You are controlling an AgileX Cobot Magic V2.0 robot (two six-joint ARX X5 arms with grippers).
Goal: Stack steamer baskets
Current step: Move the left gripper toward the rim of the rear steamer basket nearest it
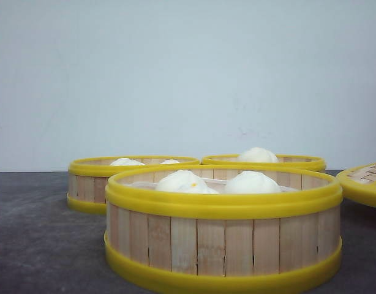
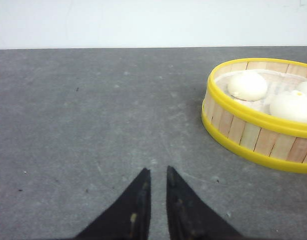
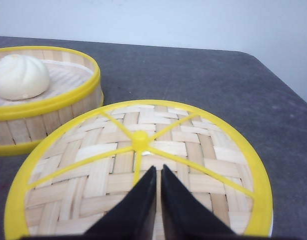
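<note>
Left pincer [image 2: 157, 175] has its tips nearly together with only a thin slit between them, holding nothing, poised over bare grey surface [image 2: 93, 125]. One steamer basket [image 2: 258, 112] sits off to its side with buns in it, well apart from the tips.

Going left to right in the front view: back-left basket [image 1: 90, 184] with two white buns showing over the rim, then the near basket [image 1: 223, 239] dead centre and closest to the camera, two buns [image 1: 249, 182] inside. Behind it, back-right basket [image 1: 298, 163] with one bun on show. All three sit separately on the surface, none on top of another. I can't tell from this angle whether the back two touch each other.

Far right, the flat woven lid [image 1: 362, 184] lies on the surface by itself, just beside the near basket.

Right pincer [image 3: 157, 175] is also closed to a thin slit, empty, hanging above the lid near its yellow hub. A basket with one bun [image 3: 43, 95] sits just beyond the lid in that view.

Progress as I read it: zero. No basket lifted, no stack started. Two lifts left, with both pincers needing to open first.
</note>
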